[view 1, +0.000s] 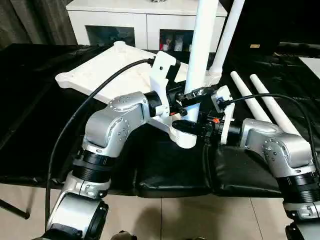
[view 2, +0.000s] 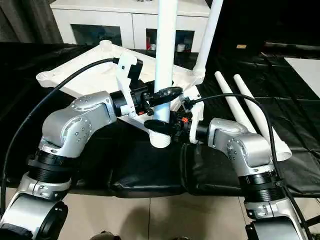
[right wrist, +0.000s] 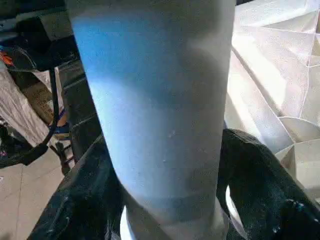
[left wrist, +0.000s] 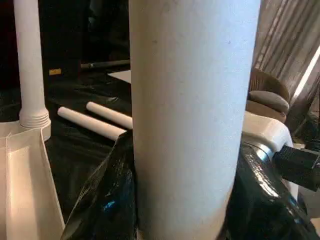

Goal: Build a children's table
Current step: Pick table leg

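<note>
Head views, foreground: two silver forearms reach forward over a black-covered desk (view 1: 40,125).
Left tool (view 1: 187,111): black fingers set side by side, closed around the upright white tapered tube leg (view 1: 200,55) low on its shaft.
Right tool (view 2: 176,122): meets the same leg from the opposite side, at its base; fingers about it, firmness of grip cannot be told.
Tabletop: white plastic rectangular tabletop (view 1: 107,75) lies underside up on the desk, ribs showing; the held leg is in the air by its near corner.
Second leg: another white tube leg (view 2: 210,35) stands upright in the far right corner socket.
Loose legs: two white tube legs (view 2: 235,102) lie side by side on the desk, right of the tabletop.
Background: white cabinet (view 1: 145,22) beyond the desk.
Left wrist view: held leg (left wrist: 192,115) close between dark fingers (left wrist: 107,200); standing leg and loose legs behind.
Right wrist view: leg base (right wrist: 160,120) between dark fingers (right wrist: 260,185), ribbed underside (right wrist: 270,65) just beside.
</note>
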You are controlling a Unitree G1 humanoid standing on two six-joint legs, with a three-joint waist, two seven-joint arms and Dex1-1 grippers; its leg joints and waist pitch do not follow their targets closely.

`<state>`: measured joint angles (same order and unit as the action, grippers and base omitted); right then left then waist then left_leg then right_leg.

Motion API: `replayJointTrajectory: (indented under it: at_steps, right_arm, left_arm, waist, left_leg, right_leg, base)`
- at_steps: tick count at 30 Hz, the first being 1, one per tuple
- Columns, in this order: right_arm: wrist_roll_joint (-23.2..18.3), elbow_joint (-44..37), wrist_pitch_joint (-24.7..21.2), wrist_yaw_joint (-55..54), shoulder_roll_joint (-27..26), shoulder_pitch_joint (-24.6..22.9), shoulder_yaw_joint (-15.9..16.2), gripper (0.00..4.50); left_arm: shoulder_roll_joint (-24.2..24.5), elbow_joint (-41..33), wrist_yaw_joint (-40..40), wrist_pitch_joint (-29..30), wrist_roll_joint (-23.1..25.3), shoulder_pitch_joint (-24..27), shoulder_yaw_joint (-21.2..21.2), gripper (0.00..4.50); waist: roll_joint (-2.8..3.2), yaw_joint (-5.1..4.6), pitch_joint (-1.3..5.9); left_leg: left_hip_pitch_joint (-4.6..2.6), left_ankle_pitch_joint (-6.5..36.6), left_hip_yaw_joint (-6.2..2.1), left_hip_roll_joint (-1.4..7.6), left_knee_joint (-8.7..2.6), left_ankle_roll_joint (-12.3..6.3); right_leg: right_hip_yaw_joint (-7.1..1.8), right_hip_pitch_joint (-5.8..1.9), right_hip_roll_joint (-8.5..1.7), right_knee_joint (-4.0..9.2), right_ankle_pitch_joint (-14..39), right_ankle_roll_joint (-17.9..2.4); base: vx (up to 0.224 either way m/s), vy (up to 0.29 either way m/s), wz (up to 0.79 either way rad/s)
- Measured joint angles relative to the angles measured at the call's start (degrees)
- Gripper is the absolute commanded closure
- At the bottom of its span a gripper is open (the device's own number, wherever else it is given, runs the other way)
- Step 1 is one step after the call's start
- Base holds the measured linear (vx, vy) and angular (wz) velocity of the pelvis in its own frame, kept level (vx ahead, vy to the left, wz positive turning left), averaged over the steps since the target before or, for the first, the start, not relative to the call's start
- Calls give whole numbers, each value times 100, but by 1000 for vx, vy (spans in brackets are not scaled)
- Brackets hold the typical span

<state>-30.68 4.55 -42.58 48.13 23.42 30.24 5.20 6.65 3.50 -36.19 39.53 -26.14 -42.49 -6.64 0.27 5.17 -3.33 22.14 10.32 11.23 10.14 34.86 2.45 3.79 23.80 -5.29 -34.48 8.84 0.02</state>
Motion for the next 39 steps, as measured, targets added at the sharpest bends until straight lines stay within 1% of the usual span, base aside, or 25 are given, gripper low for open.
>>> replayJointTrajectory:
  at_steps: [5,10,11,12,13,15,17,18,19,22,25,27,28,30,31,33,34,35,37,38,39]
  right_arm:
    - [-15,-2,4,72,-16,0,17,225]
    - [-9,-8,33,97,-16,0,32,247]
    - [-3,3,36,96,-16,0,32,249]
    - [4,6,37,93,-16,0,32,249]
    - [7,7,37,84,-18,-1,32,252]
    - [9,12,37,-14,-36,-2,18,254]
    - [70,60,41,-212,-82,-3,-78,257]
    - [108,73,42,-282,-104,-5,-102,259]
    - [137,105,68,-407,-160,-4,-152,259]
    - [287,440,302,-1014,-383,12,-460,259]
    - [409,759,463,-1490,-388,10,-834,260]
    - [424,829,559,-1753,-388,11,-1025,260]
    - [437,847,603,-1834,-385,10,-1091,260]
    - [500,881,702,-1940,-347,9,-1149,260]
    - [558,881,717,-1940,-315,-1,-1147,260]
    - [656,843,742,-1897,-208,-103,-1136,260]
    - [673,830,751,-1881,-184,-155,-1129,260]
    - [685,707,751,-1834,-104,-313,-1119,260]
    - [684,524,741,-1735,-85,-447,-1005,260]
    - [649,316,676,-1691,-62,-588,-978,260]
    - [622,182,633,-1644,-65,-640,-929,260]
  left_arm:
    - [18,1,-25,-3,4,0,-2,259]
    - [7,3,24,-3,50,-1,-7,259]
    - [-34,9,89,-4,101,-1,-8,224]
    - [-43,22,128,1,99,-1,-5,224]
    - [-50,31,167,19,93,-3,3,190]
    - [-37,104,280,45,110,-16,22,187]
    - [-37,214,347,42,129,-16,68,168]
    - [-37,247,374,35,130,-16,79,148]
    - [-48,301,417,7,133,-22,110,148]
    - [-50,538,552,-108,197,-109,278,135]
    - [106,711,661,-236,284,-111,476,105]
    - [268,879,613,-390,398,-144,446,91]
    - [355,975,537,-531,509,-186,368,91]
    - [534,1195,433,-825,775,-320,202,69]
    - [693,1346,329,-1102,1026,-398,-51,64]
    - [1077,1984,35,-1818,1730,-634,-744,57]
    - [1165,2197,-30,-1980,1924,-658,-887,54]
    - [1215,2832,-152,-2514,2338,-838,-1249,52]
    - [1283,3609,-247,-3017,2823,-1000,-1624,52]
    - [1278,4150,-360,-3457,3155,-1144,-1945,52]
    - [1290,4468,-466,-3684,3371,-1216,-2149,52]
  waist:
    - [0,-1,0]
    - [0,-2,0]
    - [0,-2,0]
    - [0,-2,0]
    - [0,-2,0]
    - [0,-2,0]
    - [0,-3,0]
    - [0,-3,0]
    - [0,-4,0]
    - [2,-9,1]
    - [3,-12,1]
    - [7,-11,2]
    - [7,-10,2]
    - [12,-12,5]
    - [12,-12,6]
    - [21,-7,11]
    - [25,-15,12]
    - [26,-3,11]
    - [32,-16,8]
    - [42,-23,6]
    - [49,-40,7]
  left_leg:
    - [-1,0,0,0,1,0]
    - [0,0,0,0,3,0]
    - [0,0,0,0,5,0]
    - [0,0,0,0,5,0]
    - [0,0,0,0,5,0]
    - [-2,0,-1,0,7,0]
    - [-1,0,-1,0,8,0]
    - [-2,0,-1,0,8,0]
    - [-2,0,-1,0,8,1]
    - [-2,-1,-2,0,9,3]
    - [-2,-2,-2,-1,9,4]
    - [-2,-2,-2,-1,8,4]
    - [-2,-2,-3,-1,8,4]
    - [-2,-1,-3,-1,8,4]
    - [-4,-1,-4,-1,9,4]
    - [-4,-1,-6,-2,5,4]
    - [-5,-1,-6,-2,5,5]
    - [0,-1,-11,-3,7,4]
    - [0,-1,-10,-5,2,4]
    - [4,-1,-15,-4,7,4]
    - [3,-1,-16,-4,5,4]
  right_leg:
    - [0,0,0,-1,0,0]
    - [-1,0,0,-3,0,0]
    - [-1,-1,0,-4,0,-1]
    - [-1,-1,0,-4,0,-1]
    - [-1,0,0,-5,0,-1]
    - [-2,0,0,-11,0,-1]
    - [-1,1,0,-12,0,0]
    - [-2,1,0,-12,0,0]
    - [-1,1,0,-12,0,0]
    - [-2,2,0,-13,0,0]
    - [-2,2,-1,-14,-1,0]
    - [-1,3,-1,-15,-1,1]
    - [-1,3,-1,-16,-1,1]
    - [-1,3,-1,-16,-1,1]
    - [-1,2,0,-19,-1,2]
    - [-1,2,0,-15,4,10]
    - [-3,1,0,-15,8,16]
    - [0,-1,0,-14,9,20]
    - [-6,2,1,-9,8,23]
    - [-3,0,2,-10,6,22]
    - [-3,0,2,-4,6,22]
  base:
    - [0,0,0]
    - [0,0,0]
    - [0,0,0]
    - [0,0,0]
    - [0,0,0]
    - [0,0,0]
    - [0,0,0]
    - [0,0,0]
    - [0,0,0]
    - [0,0,0]
    - [0,0,0]
    - [0,0,0]
    - [0,0,0]
    - [0,0,0]
    - [0,0,0]
    - [0,0,0]
    - [0,0,0]
    - [0,0,0]
    - [0,0,0]
    - [0,0,0]
    - [0,0,0]
